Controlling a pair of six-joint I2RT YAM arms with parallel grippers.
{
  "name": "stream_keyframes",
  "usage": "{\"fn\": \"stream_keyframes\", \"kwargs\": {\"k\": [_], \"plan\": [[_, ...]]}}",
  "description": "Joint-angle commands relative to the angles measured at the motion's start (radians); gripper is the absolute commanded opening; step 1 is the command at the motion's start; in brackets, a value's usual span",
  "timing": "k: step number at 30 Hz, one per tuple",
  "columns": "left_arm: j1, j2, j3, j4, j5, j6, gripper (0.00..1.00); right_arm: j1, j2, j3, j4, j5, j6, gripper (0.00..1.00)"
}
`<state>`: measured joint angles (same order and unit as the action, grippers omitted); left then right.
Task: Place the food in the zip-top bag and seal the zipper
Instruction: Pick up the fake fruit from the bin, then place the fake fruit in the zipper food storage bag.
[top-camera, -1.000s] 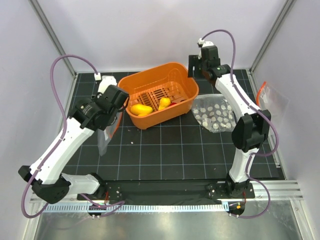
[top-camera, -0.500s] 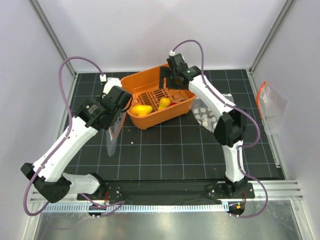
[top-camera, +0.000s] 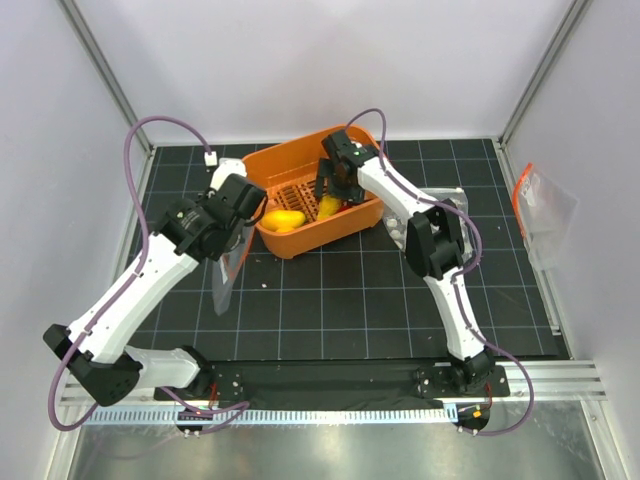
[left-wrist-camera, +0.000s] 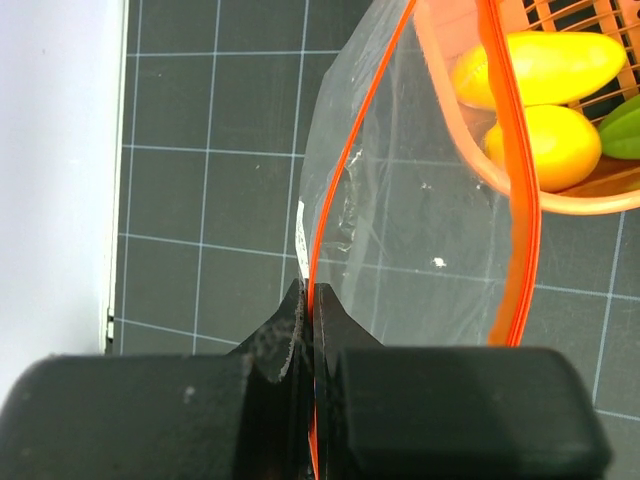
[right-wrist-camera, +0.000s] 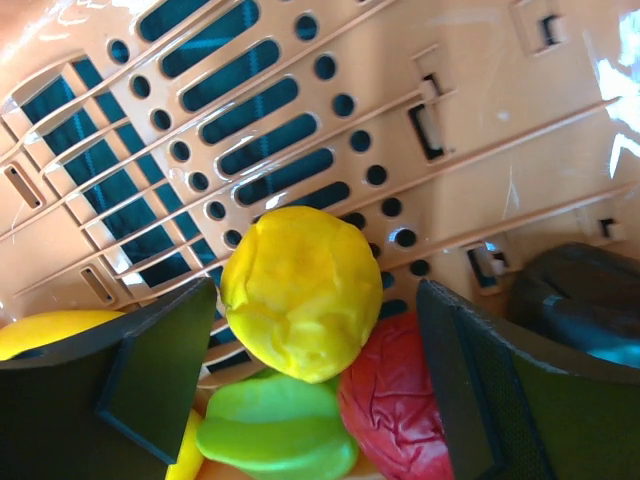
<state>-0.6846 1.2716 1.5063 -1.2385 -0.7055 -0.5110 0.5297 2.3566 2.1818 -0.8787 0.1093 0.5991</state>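
Our left gripper (left-wrist-camera: 312, 300) pinches the bag (left-wrist-camera: 420, 250) by its zipper (left-wrist-camera: 521, 150), while our right gripper (right-wrist-camera: 315, 325), jaws wide, straddles a yellow fruit (right-wrist-camera: 300, 290) in the basket (right-wrist-camera: 250, 120).

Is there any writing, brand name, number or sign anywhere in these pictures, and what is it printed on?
No text can be read in any of the three views.
Small white mark on the zip-top bag, near its zipper: too small and blurred to tell whether it is print.
Orange basket and toy food: no lettering shows on them.
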Motion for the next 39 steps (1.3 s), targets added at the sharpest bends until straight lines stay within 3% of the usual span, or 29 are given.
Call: {"fn": "stream_keyframes", "kwargs": {"k": [1,11,19,23,32,39], "plan": [[0.005,-0.017,-0.009,0.043,0.001,0.026,0.00,0.024,0.015,0.047,-0.008,0.006,0.030,0.86],[0.005,-0.040,-0.072,0.128,0.103,0.057,0.00,0.027,-0.034,-0.003,0.093,0.010,-0.025,0.38],[0.007,-0.047,-0.126,0.181,0.196,0.057,0.00,0.027,-0.262,-0.145,0.297,-0.065,-0.096,0.33],[0.005,-0.049,-0.143,0.194,0.205,0.055,0.00,0.027,-0.348,-0.189,0.342,-0.097,-0.110,0.33],[0.005,-0.052,-0.158,0.221,0.227,0.051,0.00,0.033,-0.575,-0.342,0.451,-0.377,-0.095,0.30],[0.007,-0.058,-0.158,0.244,0.255,0.043,0.00,0.072,-0.730,-0.473,0.497,-0.428,-0.055,0.30]]}}
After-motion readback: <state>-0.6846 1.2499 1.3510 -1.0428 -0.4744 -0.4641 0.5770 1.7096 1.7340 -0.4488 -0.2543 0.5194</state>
